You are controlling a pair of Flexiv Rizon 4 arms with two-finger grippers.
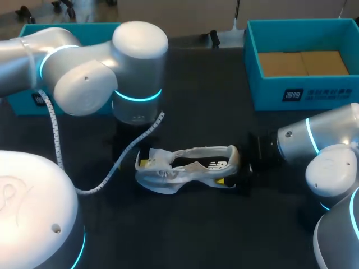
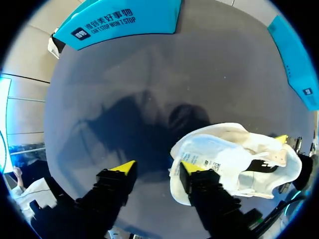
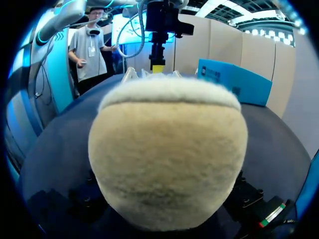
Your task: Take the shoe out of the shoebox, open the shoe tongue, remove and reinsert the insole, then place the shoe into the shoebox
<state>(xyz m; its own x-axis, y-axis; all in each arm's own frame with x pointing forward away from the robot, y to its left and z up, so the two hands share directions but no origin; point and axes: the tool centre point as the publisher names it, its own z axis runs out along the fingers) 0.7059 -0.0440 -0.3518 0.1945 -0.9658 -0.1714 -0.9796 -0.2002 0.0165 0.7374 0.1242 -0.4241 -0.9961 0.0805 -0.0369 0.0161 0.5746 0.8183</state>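
A white shoe (image 1: 188, 165) lies in the middle of the dark table, toe towards my left arm and heel towards my right. In the left wrist view my left gripper (image 2: 157, 168) hangs open over the toe end. One yellow fingertip (image 2: 192, 167) rests at the edge of the turned-out tongue (image 2: 214, 157), and the other is over bare table. My right gripper (image 1: 242, 163) straddles the heel from the right. The fuzzy beige heel (image 3: 167, 154) fills the right wrist view and hides the fingertips. The teal shoebox (image 1: 303, 92) stands at the back right.
A second teal box part (image 1: 25, 101) sits at the back left behind my left arm (image 1: 137, 95). A white spiral-wrapped cable (image 1: 112, 171) hangs from that arm down beside the shoe's toe. Dark table (image 1: 196, 224) lies in front of the shoe.
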